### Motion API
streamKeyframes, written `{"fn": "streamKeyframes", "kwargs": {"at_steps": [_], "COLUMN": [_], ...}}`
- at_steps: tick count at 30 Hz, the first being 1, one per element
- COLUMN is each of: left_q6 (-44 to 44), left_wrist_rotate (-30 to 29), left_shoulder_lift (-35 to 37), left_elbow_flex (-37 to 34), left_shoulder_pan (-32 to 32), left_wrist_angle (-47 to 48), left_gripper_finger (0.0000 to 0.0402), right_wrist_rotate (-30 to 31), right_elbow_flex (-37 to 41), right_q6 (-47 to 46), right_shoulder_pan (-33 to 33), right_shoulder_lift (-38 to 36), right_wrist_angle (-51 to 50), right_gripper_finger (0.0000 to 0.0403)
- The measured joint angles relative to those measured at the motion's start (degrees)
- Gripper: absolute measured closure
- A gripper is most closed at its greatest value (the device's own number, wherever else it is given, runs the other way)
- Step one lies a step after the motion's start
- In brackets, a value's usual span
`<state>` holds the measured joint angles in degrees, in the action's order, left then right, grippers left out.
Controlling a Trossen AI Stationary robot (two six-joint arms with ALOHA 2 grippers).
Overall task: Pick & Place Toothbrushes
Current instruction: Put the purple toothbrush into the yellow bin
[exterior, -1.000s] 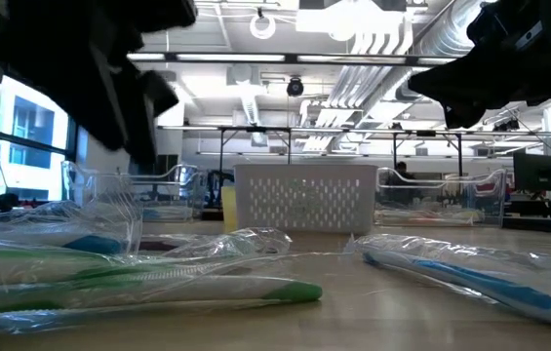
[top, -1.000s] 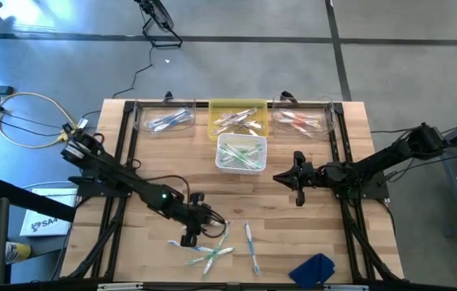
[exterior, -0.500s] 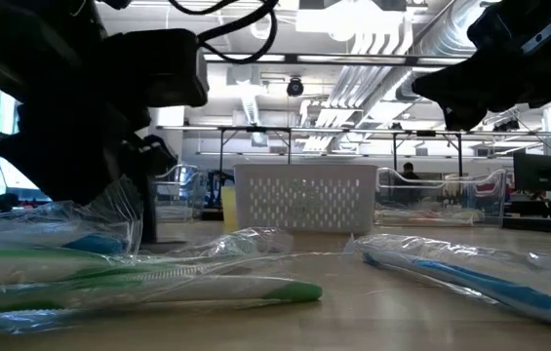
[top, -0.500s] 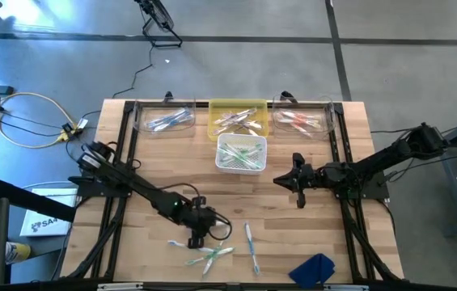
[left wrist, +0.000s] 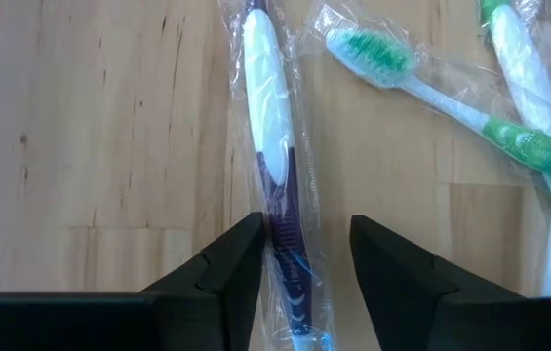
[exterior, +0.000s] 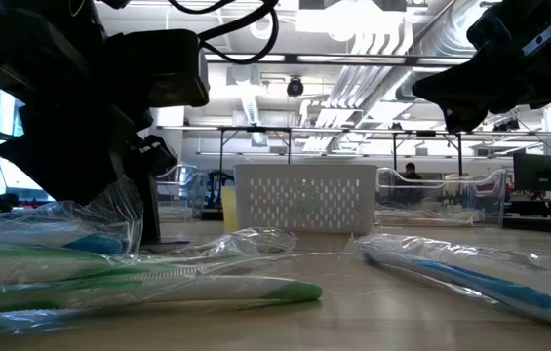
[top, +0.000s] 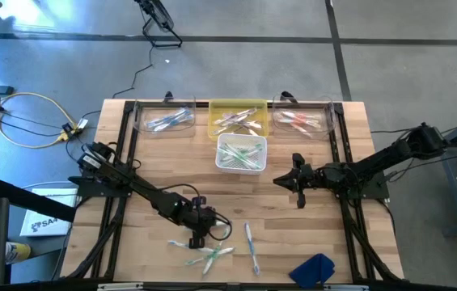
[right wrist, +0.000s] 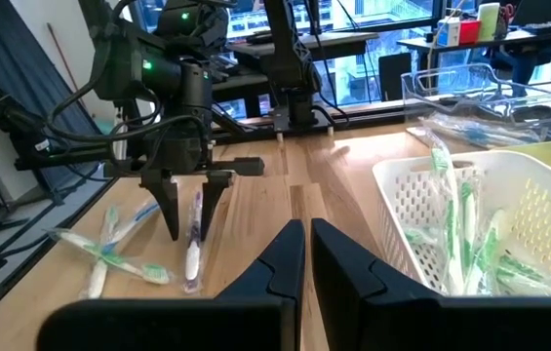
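A: Purple-and-white wrapped toothbrush [left wrist: 277, 185] flat on the table [top: 309, 218], near front, straddled by left gripper [left wrist: 304, 255], fingers spread, not clamped.
B: Beside crossed green toothbrushes [top: 210, 254]. Right gripper [right wrist: 305, 255] pinched shut, empty, near white basket [right wrist: 538, 210].

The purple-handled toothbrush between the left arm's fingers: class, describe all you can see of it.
The purple-and-white toothbrush is sealed in a clear, crinkled plastic wrapper. Its handle is white along one stretch and dark purple along the other; its bristles are not visible. It lies flat on the wooden table, apart from the green-bristled toothbrushes nearby. The open left pincer straddles its purple part, one finger on each side, not yet closed on it.
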<state>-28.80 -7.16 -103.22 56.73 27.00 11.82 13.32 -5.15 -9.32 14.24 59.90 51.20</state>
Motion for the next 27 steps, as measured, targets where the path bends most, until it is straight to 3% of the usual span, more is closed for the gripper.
{"fn": "streamKeyframes", "kwargs": {"at_steps": [4, 12, 19, 27], "left_q6": [0.0, -0.2, -0.1, 2.5], "left_wrist_rotate": [-0.3, -2.1, -2.3, -6.8], "left_shoulder_lift": [0.0, -0.1, 0.6, 5.0], "left_elbow_flex": [0.0, -0.1, -0.1, -0.4], "left_shoulder_pan": [0.0, 0.0, 0.0, -0.1], "left_wrist_angle": [0.2, 0.3, 0.0, 0.8], "left_gripper_finger": [0.0279, 0.0381, 0.0383, 0.0396], "right_wrist_rotate": [0.0, 0.0, -0.5, -9.3], "right_elbow_flex": [0.0, 0.0, 0.0, 0.0], "right_q6": [0.1, 0.1, 0.1, 0.1], "right_shoulder_pan": [0.0, 0.0, 0.0, 0.0], "right_shoulder_lift": [0.0, 0.0, 0.0, 0.0], "right_wrist_angle": [0.0, 0.0, 0.1, 5.3], "right_gripper_finger": [0.0388, 0.0388, 0.0388, 0.0388]}}
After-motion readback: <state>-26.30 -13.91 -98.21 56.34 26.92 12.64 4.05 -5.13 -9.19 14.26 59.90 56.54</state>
